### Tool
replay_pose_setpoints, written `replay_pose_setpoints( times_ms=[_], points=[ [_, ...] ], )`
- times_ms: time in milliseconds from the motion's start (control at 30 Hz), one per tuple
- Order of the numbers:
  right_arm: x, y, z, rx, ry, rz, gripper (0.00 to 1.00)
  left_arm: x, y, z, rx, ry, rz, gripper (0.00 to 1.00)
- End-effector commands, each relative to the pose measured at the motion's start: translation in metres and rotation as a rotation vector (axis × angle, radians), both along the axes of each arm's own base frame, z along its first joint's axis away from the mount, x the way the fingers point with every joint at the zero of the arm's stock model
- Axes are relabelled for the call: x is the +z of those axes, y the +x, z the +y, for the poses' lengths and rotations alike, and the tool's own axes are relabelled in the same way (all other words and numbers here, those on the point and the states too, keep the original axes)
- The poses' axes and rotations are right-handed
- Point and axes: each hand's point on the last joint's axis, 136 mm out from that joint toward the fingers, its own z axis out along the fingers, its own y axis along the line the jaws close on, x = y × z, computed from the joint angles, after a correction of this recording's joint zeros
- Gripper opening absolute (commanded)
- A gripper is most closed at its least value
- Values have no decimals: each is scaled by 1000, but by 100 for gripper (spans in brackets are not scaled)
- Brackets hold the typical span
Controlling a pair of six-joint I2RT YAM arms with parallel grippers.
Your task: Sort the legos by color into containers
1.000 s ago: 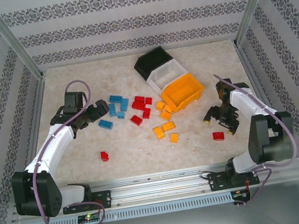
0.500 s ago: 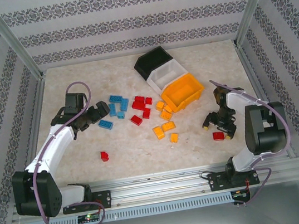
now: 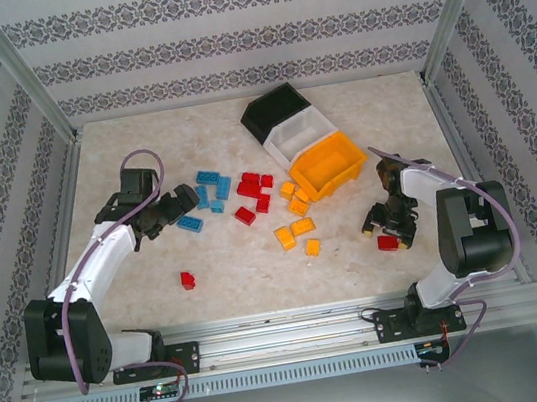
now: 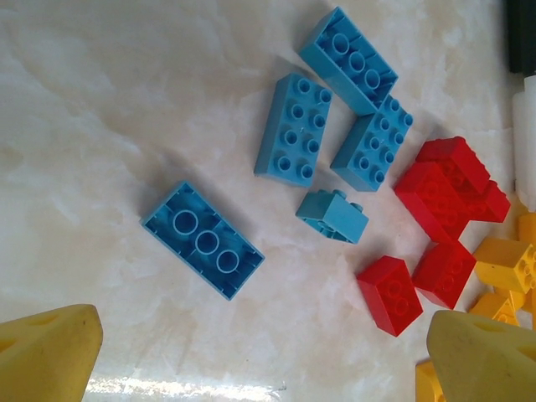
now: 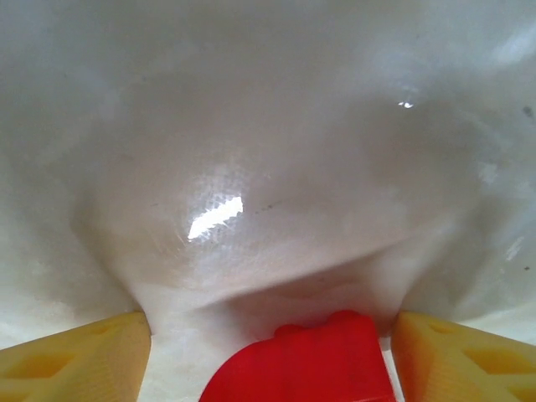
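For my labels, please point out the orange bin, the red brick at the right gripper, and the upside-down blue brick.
orange bin [image 3: 329,165], top view, bare inside.
red brick [image 5: 301,360], right wrist view, visible face.
upside-down blue brick [image 4: 203,239], left wrist view, hollow underside.

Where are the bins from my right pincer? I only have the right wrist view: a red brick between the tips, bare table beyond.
Observer: Up and left of the right pincer in the top view. The orange bin is the nearest.
Operator: Which bin is farthest?
Observer: The black bin, with the white bin joined between the two.
Operator: And the left arm?
Observer: The left pincer is open, close to the blue bricks.
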Motion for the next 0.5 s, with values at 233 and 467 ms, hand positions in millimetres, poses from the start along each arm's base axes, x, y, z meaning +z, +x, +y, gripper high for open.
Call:
replay_pose_setpoints(
  times_ms=[233,467],
  points=[
    [-6,-9,12,32,43,20,53,-1,-4,-5,-7,-13,6,100],
    [1,-6,13,33,48,4,49,0,-2,-5,-11,-10,4,100]
  ],
)
